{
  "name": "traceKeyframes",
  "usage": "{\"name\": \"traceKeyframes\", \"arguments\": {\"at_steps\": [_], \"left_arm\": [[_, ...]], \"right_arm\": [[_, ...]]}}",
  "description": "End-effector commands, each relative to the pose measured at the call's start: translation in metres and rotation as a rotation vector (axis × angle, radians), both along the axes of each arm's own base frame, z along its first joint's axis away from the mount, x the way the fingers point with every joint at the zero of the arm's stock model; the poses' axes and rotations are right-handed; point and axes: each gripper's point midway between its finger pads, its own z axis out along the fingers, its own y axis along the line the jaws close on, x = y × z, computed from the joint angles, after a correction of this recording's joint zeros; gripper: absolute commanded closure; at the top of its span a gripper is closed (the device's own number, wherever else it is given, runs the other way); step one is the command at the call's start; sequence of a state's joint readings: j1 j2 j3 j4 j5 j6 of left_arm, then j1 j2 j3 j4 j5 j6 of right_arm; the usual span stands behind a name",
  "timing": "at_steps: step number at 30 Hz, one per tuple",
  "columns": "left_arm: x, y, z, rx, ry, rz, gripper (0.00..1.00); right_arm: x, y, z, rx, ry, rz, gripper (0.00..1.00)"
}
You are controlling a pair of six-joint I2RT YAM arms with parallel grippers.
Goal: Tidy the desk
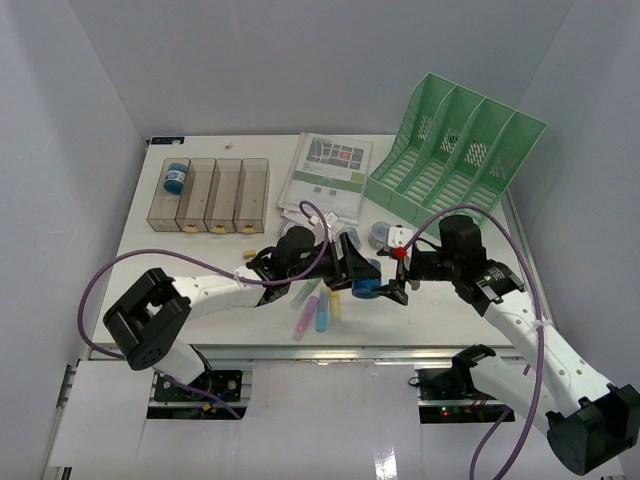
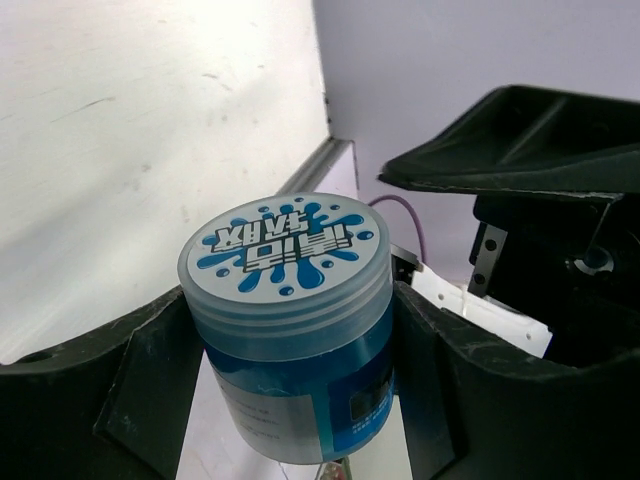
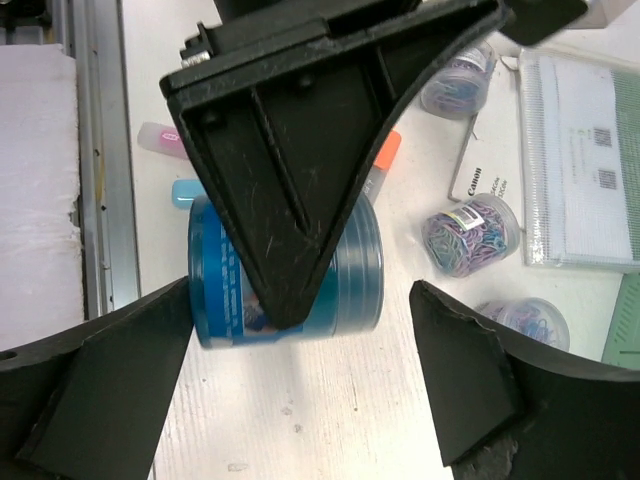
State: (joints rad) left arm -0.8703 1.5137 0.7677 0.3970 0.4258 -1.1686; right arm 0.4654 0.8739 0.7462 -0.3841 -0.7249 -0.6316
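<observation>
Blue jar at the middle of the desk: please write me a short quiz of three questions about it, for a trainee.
1. True or false: the left gripper holds the blue jar between its fingers.
2. The right gripper is: A) shut on the jar; B) open, with a finger on each side of the jar; C) out of view.
3. In the top view, a second blue jar stands in the ____ compartment of the clear tray.
Key: 1 true; 2 B; 3 leftmost.
</observation>
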Motion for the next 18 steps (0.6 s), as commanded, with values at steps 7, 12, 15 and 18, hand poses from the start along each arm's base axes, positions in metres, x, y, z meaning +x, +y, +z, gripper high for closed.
{"name": "traceKeyframes", "arguments": {"at_steps": [7, 12, 15, 18], "left_arm": [[0.064, 0.152, -0.014, 0.382, -0.023, 0.324, 0.94], [0.121, 0.275, 0.015, 0.864, -0.167, 0.636, 0.94], [0.137, 0.333, 0.021, 1.121, -0.184, 0.737, 0.93], [0.166, 0.389, 0.036, 1.239, -0.19, 0.836, 0.93]], "right_arm": [[0.004, -0.025, 0.008, 0.085, -0.124, -0.035, 0.1], [0.001, -0.04, -0.004, 0.14, -0.084, -0.055, 0.09], [0.0, -0.042, -0.002, 0.151, -0.082, -0.061, 0.09], [-0.006, -0.041, 0.0, 0.159, -0.071, -0.042, 0.09]]}}
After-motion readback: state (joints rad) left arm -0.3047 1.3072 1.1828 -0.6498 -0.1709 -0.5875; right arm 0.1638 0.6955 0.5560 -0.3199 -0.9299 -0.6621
